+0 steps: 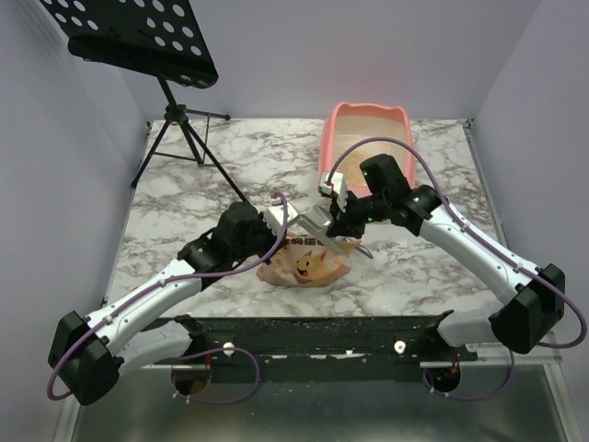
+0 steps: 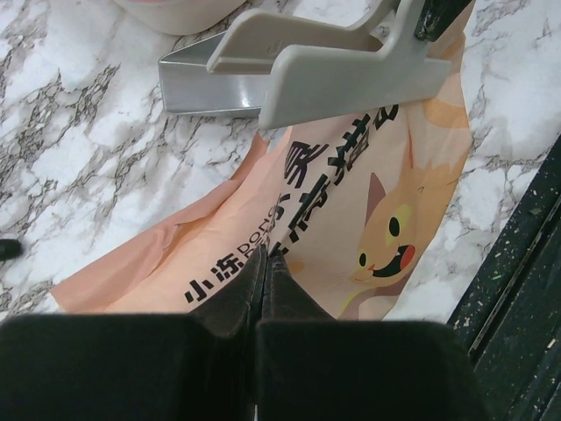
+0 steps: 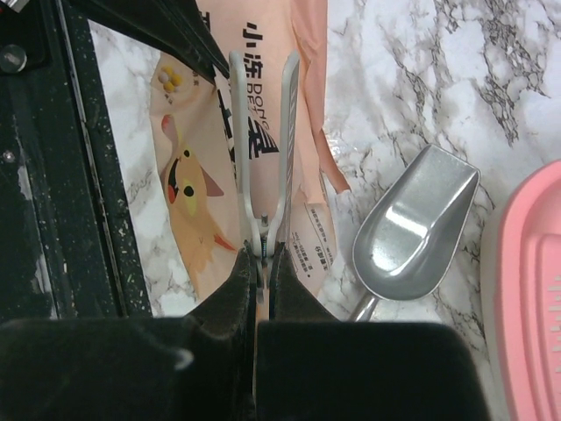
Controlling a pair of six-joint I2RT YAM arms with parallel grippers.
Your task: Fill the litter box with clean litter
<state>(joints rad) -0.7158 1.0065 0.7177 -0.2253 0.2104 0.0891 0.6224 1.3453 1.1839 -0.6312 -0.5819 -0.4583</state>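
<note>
Litter box [image 1: 368, 107] stands beyond my right gripper [image 3: 261, 263], near but clear. That gripper is clamped on the grey clip [image 3: 287, 132]; left gripper [image 2: 265, 274] pinches the bag [image 2: 351, 202] beside it, I judge to brace it for clipping shut.

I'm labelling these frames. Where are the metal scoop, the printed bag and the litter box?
scoop [image 3: 419, 230], right wrist view, middle of its bowl.
bag [image 2: 351, 219], left wrist view, printed front beside the cat.
litter box [image 1: 368, 109], top view, far pink rim.
</note>
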